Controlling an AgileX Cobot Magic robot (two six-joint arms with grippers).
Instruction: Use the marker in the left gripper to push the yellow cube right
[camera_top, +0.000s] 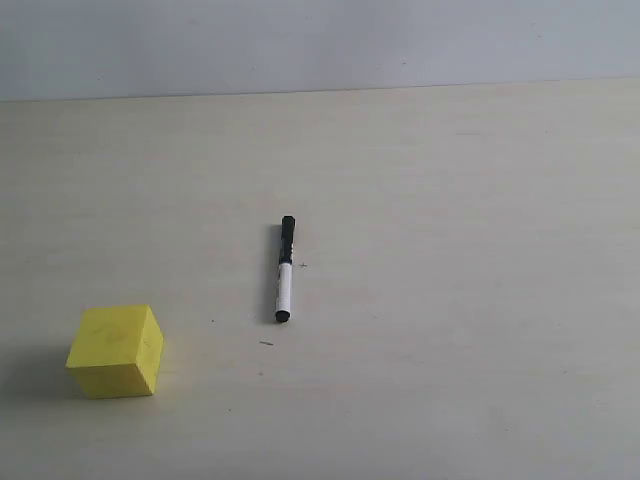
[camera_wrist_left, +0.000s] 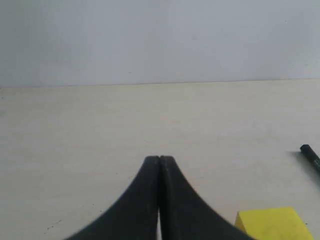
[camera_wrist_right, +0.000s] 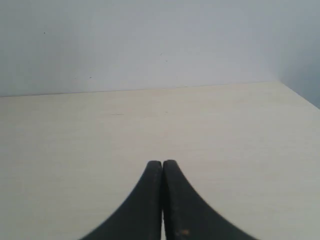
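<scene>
The yellow cube (camera_top: 116, 350) rests on the pale table at the front left of the exterior view. The marker (camera_top: 285, 268) lies loose near the table's middle, black cap toward the back wall, white barrel toward the front. No arm shows in the exterior view. In the left wrist view my left gripper (camera_wrist_left: 159, 159) is shut with nothing between its jaws; a corner of the cube (camera_wrist_left: 274, 223) and the marker's black end (camera_wrist_left: 310, 155) sit off to one side of it. My right gripper (camera_wrist_right: 162, 163) is also shut and empty over bare table.
The pale table (camera_top: 450, 200) runs back to a plain light wall (camera_top: 320, 40). In the right wrist view the table's far corner (camera_wrist_right: 277, 83) meets the wall. A few small dark specks (camera_top: 266, 343) lie near the marker.
</scene>
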